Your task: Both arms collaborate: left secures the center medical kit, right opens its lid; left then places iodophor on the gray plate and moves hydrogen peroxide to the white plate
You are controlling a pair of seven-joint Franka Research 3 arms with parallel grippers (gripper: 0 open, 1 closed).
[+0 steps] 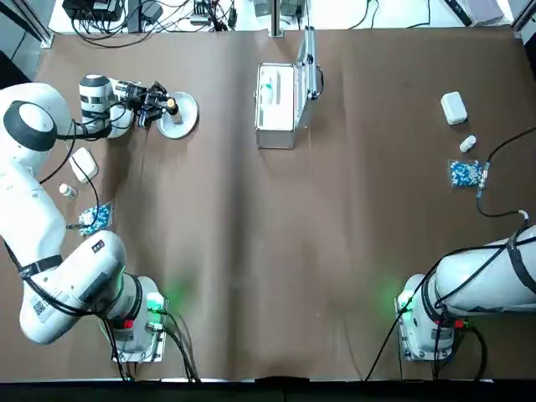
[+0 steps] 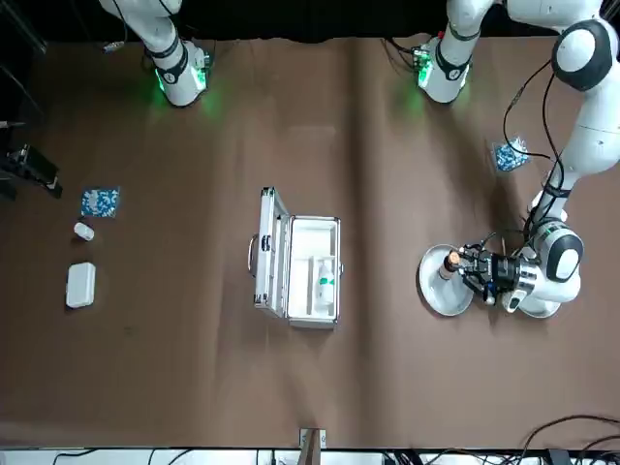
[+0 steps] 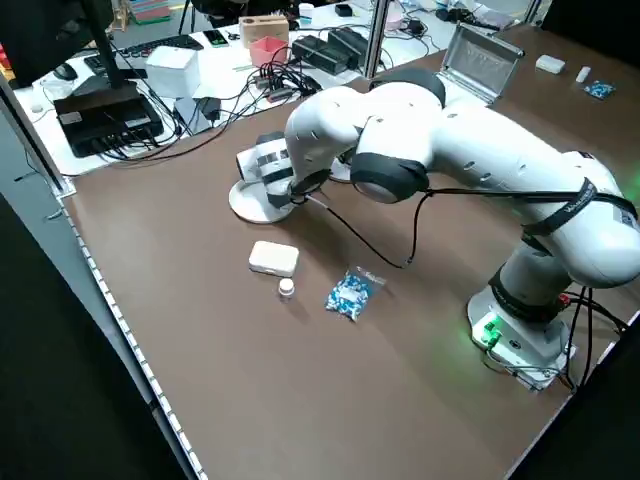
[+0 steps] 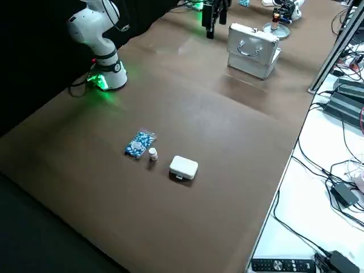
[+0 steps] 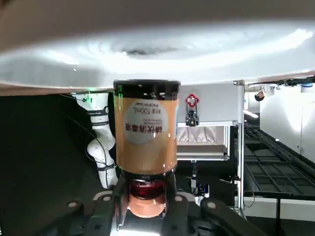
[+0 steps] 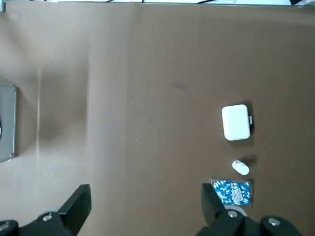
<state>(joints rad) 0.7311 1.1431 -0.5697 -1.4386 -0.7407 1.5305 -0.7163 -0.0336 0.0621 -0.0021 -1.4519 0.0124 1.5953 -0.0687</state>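
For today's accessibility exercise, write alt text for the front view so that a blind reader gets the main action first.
The left pincer holds the brown iodophor bottle over the gray plate, with the white plate partly hidden behind its wrist. At the centre of the brown table the medical kit stands with its lid open and a pale bottle with green marking inside.

Brown matte tabletop spanning the whole work area. At 3 o'clock of its overhead view: a white rounded-rectangular plastic box, a small white capped vial just below it, and a blue-and-white printed sachet near the vial. At 9 o'clock: a second white rounded box, a second small white vial and a second blue printed sachet, grouped likewise. At 12 o'clock, beyond the table edge: a white bench with tangled black cables and dark electronic units.
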